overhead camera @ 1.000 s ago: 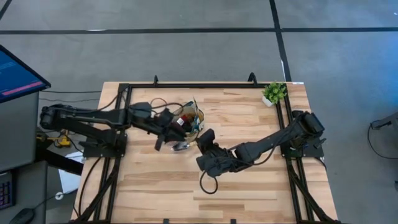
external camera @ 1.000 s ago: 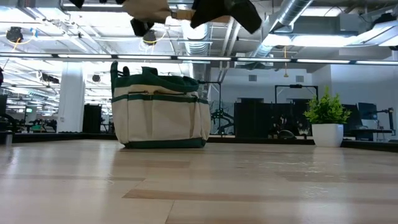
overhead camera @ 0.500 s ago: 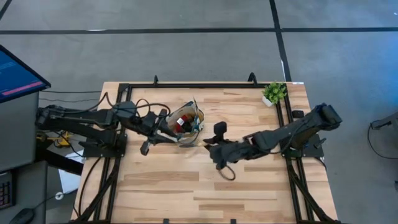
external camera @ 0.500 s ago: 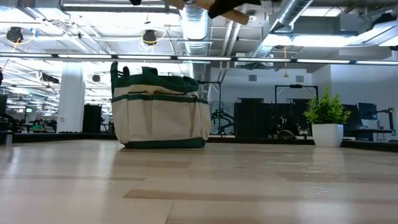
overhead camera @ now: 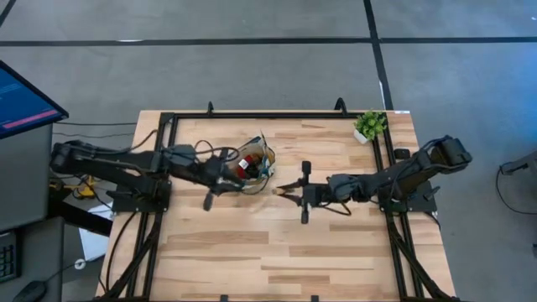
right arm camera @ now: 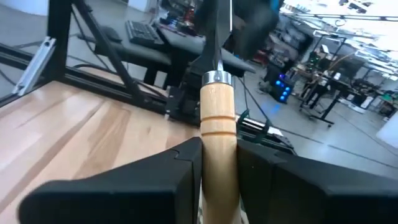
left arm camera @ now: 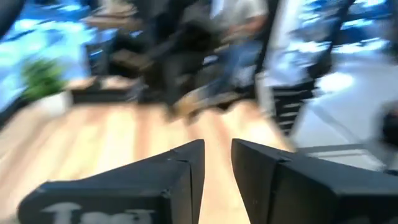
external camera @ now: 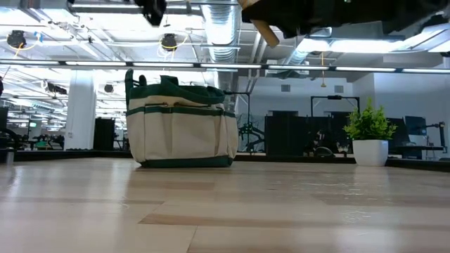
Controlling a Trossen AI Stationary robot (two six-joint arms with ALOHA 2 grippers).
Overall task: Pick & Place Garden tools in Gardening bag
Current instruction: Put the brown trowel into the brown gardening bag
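The cream-and-green gardening bag (overhead camera: pixel 254 161) stands on its base on the table's far left-centre; it also shows in the low view (external camera: pixel 181 126). A red-and-black piece (overhead camera: pixel 242 166) shows in its open top. My right gripper (overhead camera: pixel 304 191) hangs above the table just right of the bag, shut on a wood-handled tool (overhead camera: pixel 288 187) that points at the bag. My left gripper (overhead camera: pixel 216 186) hangs just left of the bag, empty, its fingers a narrow gap apart in the left wrist view (left arm camera: pixel 217 163). The other tools are out of view. My right gripper pinches the tool's wooden handle (right arm camera: pixel 217 124) between its two fingers, a little below the metal ferrule (right arm camera: pixel 216 77). The gripper comes about level from the table's right. The tool is lifted clear, its dark shaft beyond the fingertips and the handle's free end (external camera: pixel 264 31) slanting down.
A small green potted plant (overhead camera: pixel 369 126) stands at the table's far right corner, also seen in the low view (external camera: pixel 369 137). A black frame rail (overhead camera: pixel 268 115) runs round the table's edge. Bare wood lies across the near half (overhead camera: pixel 277 252).
My right gripper has carried the tool slightly toward the table's right edge, has turned, and now lies about level beside the bag. My left gripper has barely moved and stays by the bag's near-left side.
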